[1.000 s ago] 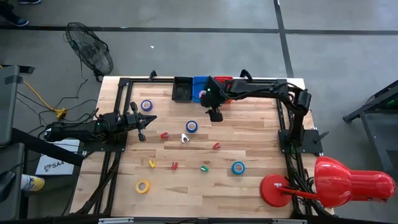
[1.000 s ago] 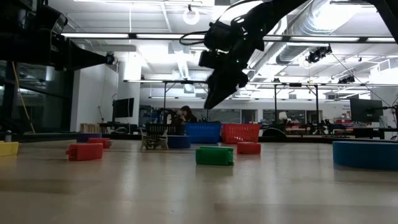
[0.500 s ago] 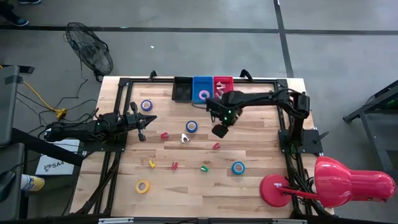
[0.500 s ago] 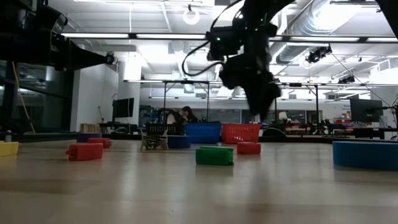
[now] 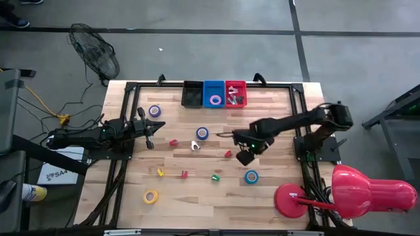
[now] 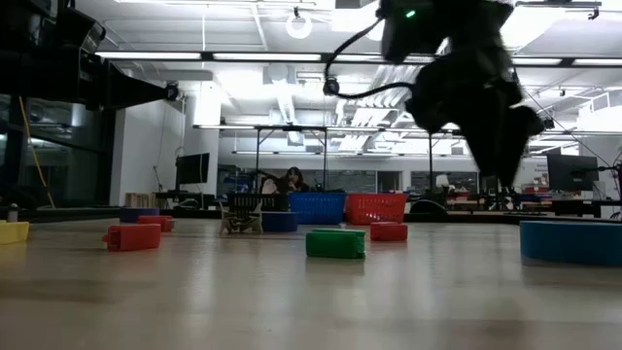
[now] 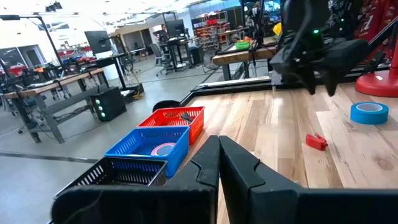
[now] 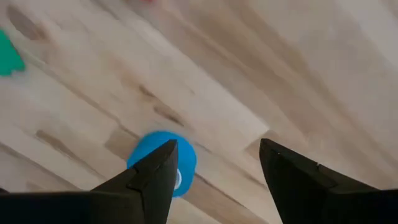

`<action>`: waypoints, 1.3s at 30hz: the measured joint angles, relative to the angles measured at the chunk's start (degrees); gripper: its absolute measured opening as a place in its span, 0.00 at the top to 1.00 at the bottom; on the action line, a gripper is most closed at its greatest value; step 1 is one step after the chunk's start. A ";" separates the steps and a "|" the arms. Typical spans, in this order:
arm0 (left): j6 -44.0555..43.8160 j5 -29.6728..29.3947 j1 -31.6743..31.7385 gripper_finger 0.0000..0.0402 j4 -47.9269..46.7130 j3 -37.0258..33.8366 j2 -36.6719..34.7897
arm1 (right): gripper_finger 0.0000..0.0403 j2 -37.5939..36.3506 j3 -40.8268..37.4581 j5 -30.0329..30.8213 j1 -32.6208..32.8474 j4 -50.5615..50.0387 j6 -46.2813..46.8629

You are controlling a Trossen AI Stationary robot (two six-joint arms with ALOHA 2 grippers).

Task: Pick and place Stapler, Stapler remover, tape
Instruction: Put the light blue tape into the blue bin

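A light blue tape roll [image 5: 251, 176] lies flat on the wooden bench [image 5: 275, 196], near the right side. The right hand [image 5: 245, 156] hangs above the bench just beside it, toward the bins, fingers spread and holding nothing; its wrist view looks down on the roll [image 8: 165, 163] partly behind the left finger. A red stapler remover [image 5: 228, 154] lies close by, a green one [image 5: 215, 177] farther along. Black, blue [image 5: 214, 94] and red [image 5: 235, 93] bins stand in a row at the far edge. The left hand [image 5: 148, 132] waits at the left side, fingers pressed together, gripping nothing.
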 joint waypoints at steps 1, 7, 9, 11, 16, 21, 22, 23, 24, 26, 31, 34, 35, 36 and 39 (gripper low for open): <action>0.00 0.00 0.00 0.99 -0.01 0.00 0.01 | 0.46 -0.98 -1.20 0.01 1.04 0.91 0.87; 0.00 0.00 0.01 0.99 0.01 0.00 0.02 | 0.46 -3.81 -6.14 -0.30 6.93 3.95 1.51; -0.02 0.00 0.00 0.99 0.00 0.00 0.01 | 0.46 -3.86 -7.15 -0.45 8.73 5.00 1.50; 0.00 0.02 -0.01 0.99 -0.01 0.00 0.02 | 0.46 -3.86 -8.23 -0.53 10.32 6.67 1.72; 0.00 0.00 0.00 0.99 0.00 0.00 0.00 | 0.46 -3.69 -10.52 0.20 12.61 11.54 4.28; 0.00 0.02 0.00 0.99 -0.01 0.00 0.00 | 0.46 -3.53 -11.30 2.73 13.59 12.65 7.01; -0.01 0.00 0.00 0.99 0.01 0.00 0.00 | 0.46 -3.32 -11.30 3.03 13.73 13.03 7.04; 0.00 0.00 -0.01 0.99 -0.01 0.00 0.01 | 0.46 -3.17 -11.30 3.27 13.98 13.52 7.06; -0.02 0.00 0.01 0.99 -0.01 0.00 0.00 | 0.46 -2.80 -11.30 3.58 14.18 14.08 7.06; 0.00 0.01 -0.01 0.99 0.01 0.00 0.00 | 0.46 -2.12 -11.30 3.59 14.54 14.88 7.14; 0.00 0.02 -0.01 0.99 -0.01 0.00 0.02 | 0.46 0.02 -11.30 3.47 15.43 15.52 9.23; 0.00 0.02 -0.01 0.99 0.01 0.00 0.00 | 0.47 0.91 -11.30 4.00 15.93 15.61 10.62; 0.00 0.02 0.01 0.99 0.01 0.00 0.00 | 0.47 1.16 -11.30 4.00 15.97 15.76 10.67; -0.01 0.02 0.01 0.99 0.01 0.00 0.01 | 0.48 1.33 -11.30 3.94 16.16 15.83 10.67; 0.00 0.00 0.00 0.99 0.00 0.00 0.00 | 0.53 1.36 -11.30 4.05 16.59 15.65 10.77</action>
